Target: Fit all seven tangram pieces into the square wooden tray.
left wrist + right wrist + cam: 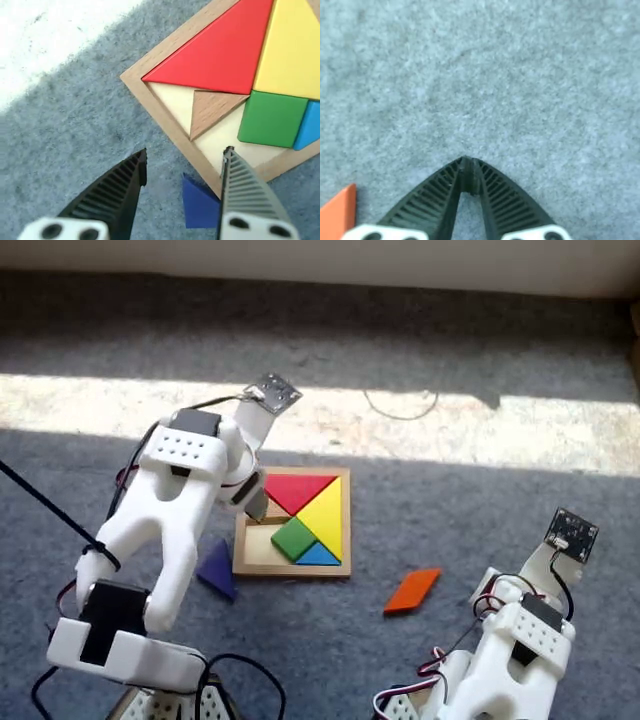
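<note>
The square wooden tray (345,530) lies flat on the grey carpeted desk (450,490), a little left of the middle in the high view. Five pieces sit inside it. One is a large red triangle (225,50) along the far rim. One is a large yellow triangle (295,55) against the rim on the right of the high view. One is a green square (272,119), and one is a light blue triangle (309,125) next to it. The fifth is a small wood-coloured triangle (210,110). It rests with one edge against the red triangle and one corner at the green square. Pale bare tray floor shows on two sides of it.

Two pieces are outside the tray, which makes seven counted in all. A dark blue triangle (217,568) lies on the desk just beside the tray's near left corner. An orange parallelogram (412,590) lies on the desk to the right of the tray, apart from it, between the tray and the right arm (520,640).

The left arm (165,510) stretches from the near left edge of the desk up to the tray's left rim. The left claw (185,152) hangs over that rim, spread wide with nothing between its fingers. One fingertip is over the carpet and the other over the rim, where it covers part of the dark blue triangle.

The right claw (468,162) is over bare carpet with its tips pressed together and holds nothing. A corner of the orange parallelogram shows just beside it in the right wrist view.
</note>
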`<state>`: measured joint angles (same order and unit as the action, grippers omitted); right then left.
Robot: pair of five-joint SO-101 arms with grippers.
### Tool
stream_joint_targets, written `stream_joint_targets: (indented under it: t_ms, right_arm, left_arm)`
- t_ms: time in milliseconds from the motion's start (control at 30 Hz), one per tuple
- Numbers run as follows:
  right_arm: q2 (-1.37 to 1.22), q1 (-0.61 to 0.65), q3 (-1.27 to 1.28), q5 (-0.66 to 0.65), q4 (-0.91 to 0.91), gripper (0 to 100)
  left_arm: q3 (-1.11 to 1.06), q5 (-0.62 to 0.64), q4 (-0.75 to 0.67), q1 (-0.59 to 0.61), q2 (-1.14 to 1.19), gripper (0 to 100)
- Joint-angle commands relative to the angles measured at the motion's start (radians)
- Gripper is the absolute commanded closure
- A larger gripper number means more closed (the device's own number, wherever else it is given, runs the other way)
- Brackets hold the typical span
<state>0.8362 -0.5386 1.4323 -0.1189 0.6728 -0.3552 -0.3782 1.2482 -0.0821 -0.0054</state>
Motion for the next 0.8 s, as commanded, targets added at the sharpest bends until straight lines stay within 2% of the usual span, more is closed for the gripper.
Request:
stream_joint_targets:
  t_ms: [0, 167, 333, 600, 767]
  right_arm:
    - [0.013, 0.008, -0.05, -0.003, -0.018, 99.3]
    - [0.013, 0.008, -0.05, -0.003, -0.018, 99.3]
    - [0.013, 0.008, -0.05, -0.003, -0.018, 99.3]
    - [0.013, 0.008, -0.05, -0.003, -0.018, 99.3]
    - [0.013, 0.008, -0.05, -0.003, -0.018, 99.3]
  left_arm:
    - [-0.048, -0.055, -0.034, 0.022, -0.016, 76]
    - [-0.142, -0.058, -0.199, 0.035, -0.012, 75]
    - [-0.197, -0.141, -0.315, 0.042, -0.005, 75]
    - [-0.194, -0.146, -0.385, 0.074, -0.005, 76]
    - [-0.194, -0.146, -0.377, 0.064, -0.016, 76]
